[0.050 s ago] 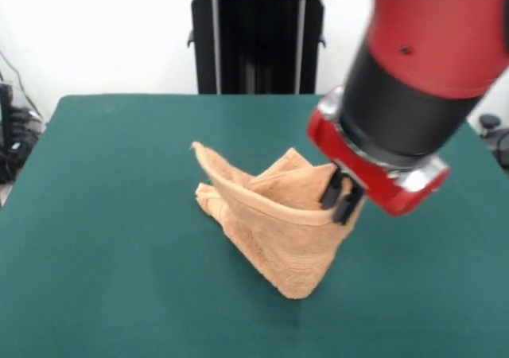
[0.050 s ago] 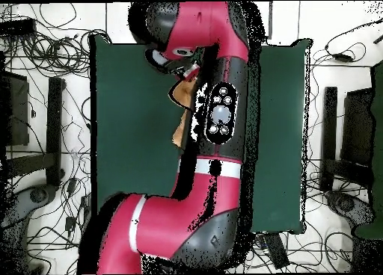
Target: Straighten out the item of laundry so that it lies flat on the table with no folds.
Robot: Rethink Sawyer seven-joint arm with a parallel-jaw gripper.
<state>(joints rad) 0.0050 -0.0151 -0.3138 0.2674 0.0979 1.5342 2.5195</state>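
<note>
Evenly and brightly lit from above, with no hard glare on the green table (image 1: pixel 95 215). Soft, faint shadow under the towel (image 1: pixel 274 223) on its near side. Motion blur across the red arm (image 1: pixel 429 64) at upper right in the front view; gripper (image 1: pixel 343 195) and towel reasonably crisp. White wall behind washed out, near overexposed. Small dull highlights on the arm's glossy shell (image 2: pixel 217 33) seen from overhead
</note>
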